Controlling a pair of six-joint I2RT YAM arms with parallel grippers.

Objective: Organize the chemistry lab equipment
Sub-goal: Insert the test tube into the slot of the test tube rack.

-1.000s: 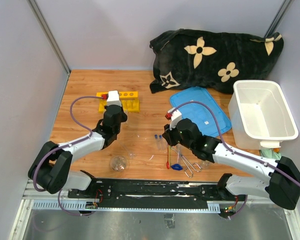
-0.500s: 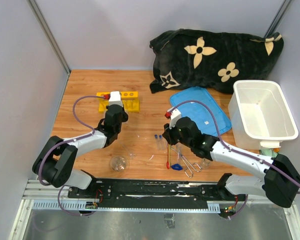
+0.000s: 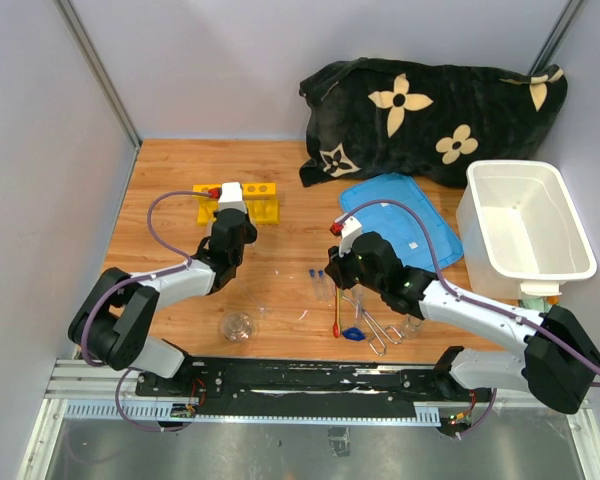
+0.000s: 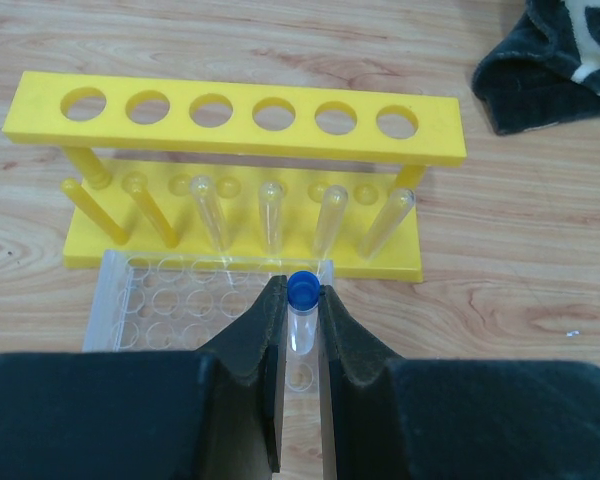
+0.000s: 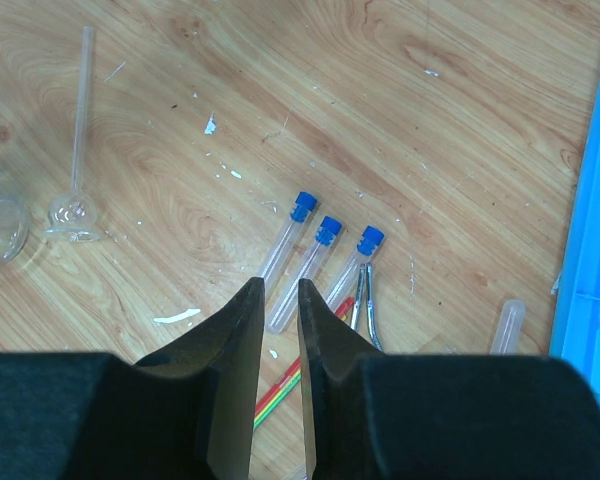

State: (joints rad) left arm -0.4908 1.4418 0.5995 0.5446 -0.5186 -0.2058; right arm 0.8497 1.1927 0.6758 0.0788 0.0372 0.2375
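Left gripper (image 3: 230,212) first, from above: it sits at the near side of the yellow rack (image 3: 264,189), clearly the nearer arm to it, while my right gripper (image 3: 332,270) hangs over the loose tubes (image 3: 320,287) lying in the middle of the table (image 3: 170,170). Against a second ago my left wrist has crept slightly closer to the rack; my right arm has barely shifted, and nothing on the table has moved. At my left wrist, the gripper (image 4: 301,322) is clamped on a blue-capped tube (image 4: 302,292) whose long axis runs upright across my fingers, cap up. The rack (image 4: 235,125) lies straight ahead with its row of six holes crosswise to me, and the cap lines up about between the fourth and fifth hole from the left. A clear tray (image 4: 145,300) lies between me and the rack's base. At my right wrist, the gripper (image 5: 277,300) shows only a narrow gap with nothing in it, its tips over the lower ends of three capped tubes (image 5: 315,255). They lie parallel, slanting away with caps to the upper right, with the tongs (image 5: 366,300) touching the rightmost one.
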